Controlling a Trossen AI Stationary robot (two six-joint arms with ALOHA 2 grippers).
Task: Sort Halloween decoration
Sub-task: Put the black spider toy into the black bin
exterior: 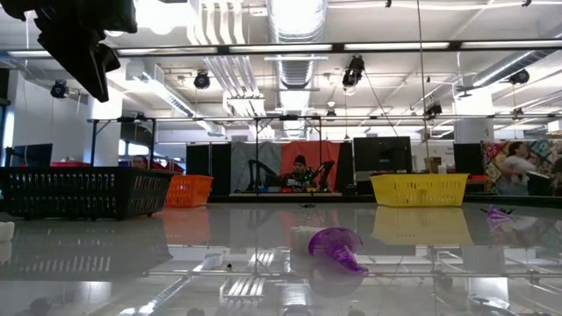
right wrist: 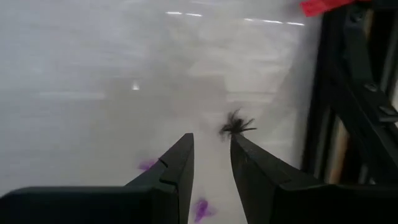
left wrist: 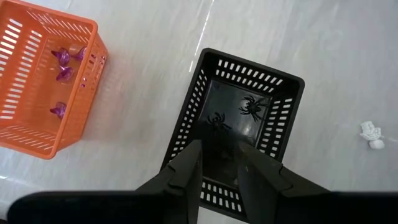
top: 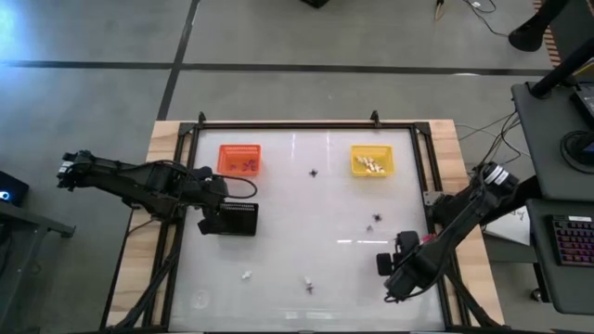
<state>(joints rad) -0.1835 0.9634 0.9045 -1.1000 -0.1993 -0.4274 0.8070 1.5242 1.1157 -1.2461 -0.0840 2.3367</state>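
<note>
Hovering with my left pincer (left wrist: 217,163) slightly spread and empty, I see the slatted black plastic basket (left wrist: 281,106) below, two leggy spiders (left wrist: 252,107) inside.

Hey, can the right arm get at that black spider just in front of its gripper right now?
Probably yes. The right gripper is open, and the black spider lies just beyond its fingertips on bare table, with nothing between them.

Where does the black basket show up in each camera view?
High view: black basket left of centre, under the left gripper.
Low view: far left, beside the orange basket.
Left wrist view: centre, with black spiders inside.
Right wrist view: not in it.
Shared landmark: the orange basket, next to it in all three.
</note>
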